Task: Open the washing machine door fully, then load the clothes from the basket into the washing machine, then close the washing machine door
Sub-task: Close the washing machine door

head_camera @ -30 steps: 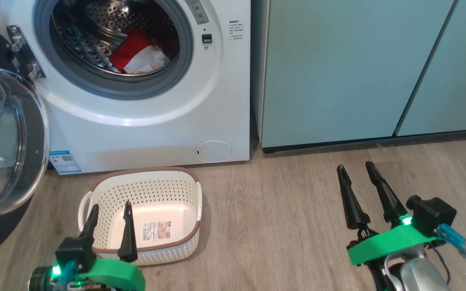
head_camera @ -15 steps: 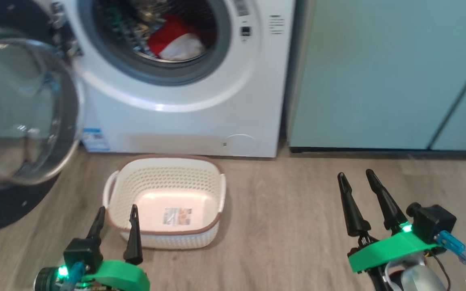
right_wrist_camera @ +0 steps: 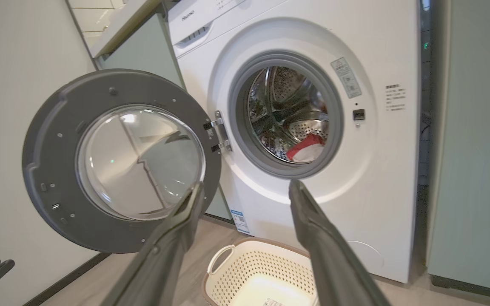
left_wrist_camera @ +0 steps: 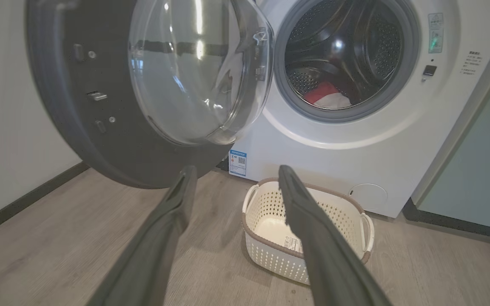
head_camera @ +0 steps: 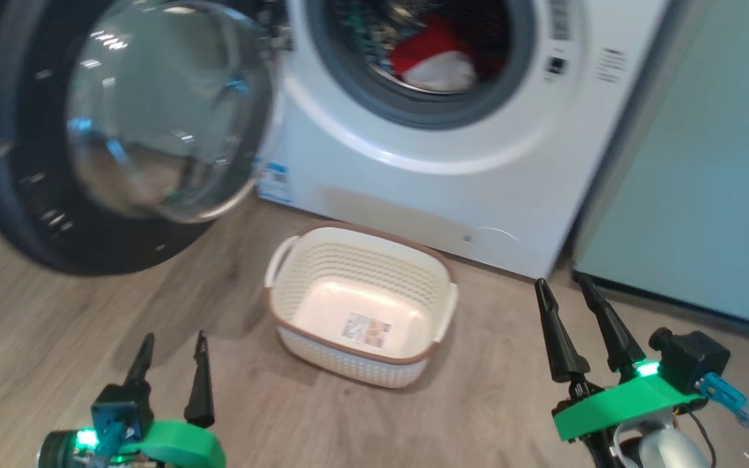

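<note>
The washing machine (head_camera: 452,162) stands with its door (head_camera: 17,195) swung wide to the left, the clear bowl window facing out. The clothes (head_camera: 436,62), red with a white piece, lie inside the steel drum, also seen as clothes (left_wrist_camera: 326,95) and clothes (right_wrist_camera: 306,148). The basket (head_camera: 355,364) sits on the floor before the machine and holds just a label sticker. My left gripper (head_camera: 175,337) is open, low and left of the basket, nothing between its fingers. My right gripper (head_camera: 562,281) is open to the basket's right. Both gripper (left_wrist_camera: 237,170) and gripper (right_wrist_camera: 247,185) point toward the machine.
A pale teal cabinet (head_camera: 706,195) stands right of the machine. A white wall (left_wrist_camera: 7,127) with a dark skirting runs behind the open door. A small round white flap (left_wrist_camera: 368,195) sits low on the machine's front. The floor is wood plank.
The whole head picture has shifted right and tilted, so the camera has turned left; more of the door shows. Both grippers stay open and hold nothing.
</note>
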{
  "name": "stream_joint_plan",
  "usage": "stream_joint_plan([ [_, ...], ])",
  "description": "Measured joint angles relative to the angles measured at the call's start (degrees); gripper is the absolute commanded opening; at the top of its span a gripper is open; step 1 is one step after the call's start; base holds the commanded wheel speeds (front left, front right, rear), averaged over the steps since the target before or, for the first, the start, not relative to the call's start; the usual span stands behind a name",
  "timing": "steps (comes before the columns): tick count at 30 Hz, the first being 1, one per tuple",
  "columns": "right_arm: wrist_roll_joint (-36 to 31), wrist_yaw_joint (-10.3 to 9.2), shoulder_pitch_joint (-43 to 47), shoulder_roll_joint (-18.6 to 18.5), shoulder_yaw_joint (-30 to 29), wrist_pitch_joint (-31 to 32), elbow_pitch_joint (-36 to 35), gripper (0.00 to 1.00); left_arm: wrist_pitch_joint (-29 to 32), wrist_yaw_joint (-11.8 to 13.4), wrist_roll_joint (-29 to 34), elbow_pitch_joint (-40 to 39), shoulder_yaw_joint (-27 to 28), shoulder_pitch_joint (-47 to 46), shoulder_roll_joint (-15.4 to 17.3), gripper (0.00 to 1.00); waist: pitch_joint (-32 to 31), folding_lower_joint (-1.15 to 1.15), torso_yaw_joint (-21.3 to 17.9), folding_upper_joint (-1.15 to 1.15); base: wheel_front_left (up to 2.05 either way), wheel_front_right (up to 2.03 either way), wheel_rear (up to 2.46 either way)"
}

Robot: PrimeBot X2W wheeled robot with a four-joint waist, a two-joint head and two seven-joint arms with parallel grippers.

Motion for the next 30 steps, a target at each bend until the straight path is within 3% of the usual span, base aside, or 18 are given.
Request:
stream_joint_plan([
  [9,1.3,0.00,-0.8,0.0,3.2,0.0,0.0,1.00,0.0,-0.4,0.7,-2.2,4.2,0.8,0.5,1.00,-0.3,0.00,9.2,0.00,0.00,0.00,0.00],
  [30,2.6,0.00,-5.9,0.0,6.3,0.0,2.4,1.00,0.0,0.6,0.6,-5.1,6.6,1.4,0.2,1.00,1.9,0.00,10.9,0.00,0.00,0.00,0.00],
])
